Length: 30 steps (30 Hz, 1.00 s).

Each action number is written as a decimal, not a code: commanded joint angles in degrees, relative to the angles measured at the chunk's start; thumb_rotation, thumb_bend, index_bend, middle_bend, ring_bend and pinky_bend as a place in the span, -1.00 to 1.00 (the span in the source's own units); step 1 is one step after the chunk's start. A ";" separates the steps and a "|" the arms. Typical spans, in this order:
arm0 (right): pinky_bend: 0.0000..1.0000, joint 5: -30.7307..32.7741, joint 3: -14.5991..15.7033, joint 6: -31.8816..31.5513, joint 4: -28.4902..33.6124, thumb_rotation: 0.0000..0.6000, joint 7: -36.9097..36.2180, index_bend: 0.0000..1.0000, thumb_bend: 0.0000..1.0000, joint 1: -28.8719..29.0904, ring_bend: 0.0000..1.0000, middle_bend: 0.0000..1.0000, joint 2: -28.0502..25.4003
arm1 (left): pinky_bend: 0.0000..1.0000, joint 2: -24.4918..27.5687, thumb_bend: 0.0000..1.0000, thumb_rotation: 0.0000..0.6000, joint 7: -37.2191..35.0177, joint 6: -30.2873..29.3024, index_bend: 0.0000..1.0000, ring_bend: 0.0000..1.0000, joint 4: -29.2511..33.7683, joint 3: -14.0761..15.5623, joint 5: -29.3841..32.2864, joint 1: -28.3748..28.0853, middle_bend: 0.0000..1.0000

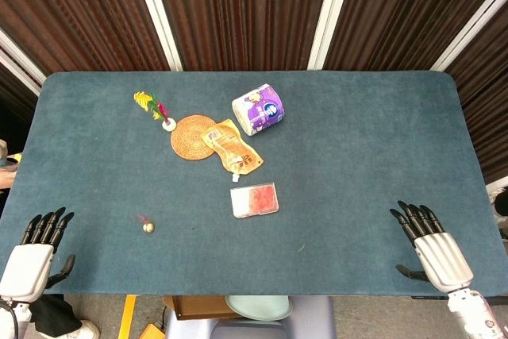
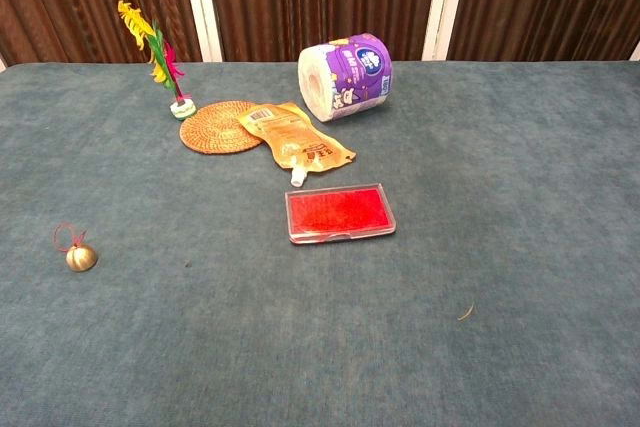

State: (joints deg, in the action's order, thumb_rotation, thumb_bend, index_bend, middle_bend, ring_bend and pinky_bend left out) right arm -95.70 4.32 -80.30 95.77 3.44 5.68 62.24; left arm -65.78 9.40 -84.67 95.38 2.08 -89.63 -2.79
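Matt felt-like table point(image 2: 520, 247); woven coaster point(image 2: 215, 127); glossy pouch point(image 2: 295, 137); shiny bell point(image 2: 81, 258).

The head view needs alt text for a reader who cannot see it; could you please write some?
Two open robot hands, left and right, hover over the near corners of a blue table. Mid-table lie a red case, pouch, coaster, tissue roll, shuttlecock and bell.

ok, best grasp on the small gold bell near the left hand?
Probably pinch the bell by its round body from straight above. It sits alone on the table, clear of other things, and its red loop lies flat and looks too thin to catch. The left hand is nearest, open at the table edge.
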 commanded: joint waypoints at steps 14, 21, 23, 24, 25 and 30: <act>-1.00 -2.29 0.95 -0.70 -0.65 1.00 -1.79 -1.00 -0.65 -0.06 -1.00 -1.00 -0.13 | 0.65 -12.10 -0.12 1.00 -5.41 8.64 -0.57 0.39 -7.35 -2.19 -3.05 -8.16 0.27; -1.00 -2.13 0.93 0.46 -0.50 1.00 -1.60 -1.00 -0.64 0.53 -1.00 -1.00 0.09 | 1.00 -15.99 -0.07 1.00 -6.04 14.33 -0.27 0.98 -10.08 -3.79 0.18 -11.66 0.89; -1.00 -1.84 0.89 1.22 -0.49 1.00 -1.54 -1.00 -0.64 0.87 -1.00 -1.00 0.21 | 1.00 -19.46 -0.07 1.00 -4.96 15.18 -0.19 1.00 -13.67 -4.84 0.98 -12.96 0.98; -1.00 -1.62 0.79 1.48 -0.50 1.00 -1.59 -1.00 -0.65 1.02 -1.00 -1.00 0.23 | 1.00 -21.14 -0.07 1.00 -4.80 15.51 -0.18 1.00 -15.37 -5.39 1.49 -13.52 0.99; -1.00 -1.52 0.76 1.61 -0.44 1.00 -1.66 -1.00 -0.65 1.10 -1.00 -1.00 0.19 | 1.00 -22.58 -0.07 1.00 -4.96 15.58 -0.18 1.00 -16.98 -5.82 1.89 -13.96 1.00; -1.00 -1.26 0.75 1.75 -0.29 1.00 -1.74 -1.00 -0.65 1.19 -1.00 -1.00 0.01 | 1.00 -26.26 -0.07 1.00 -6.53 16.28 -0.04 1.00 -21.21 -6.71 3.12 -15.45 1.00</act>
State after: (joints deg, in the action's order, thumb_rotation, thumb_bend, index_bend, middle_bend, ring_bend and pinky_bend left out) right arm -96.96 5.07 -78.55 95.48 1.70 6.87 62.25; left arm -90.55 3.55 -69.08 75.72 -3.90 -87.46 -17.29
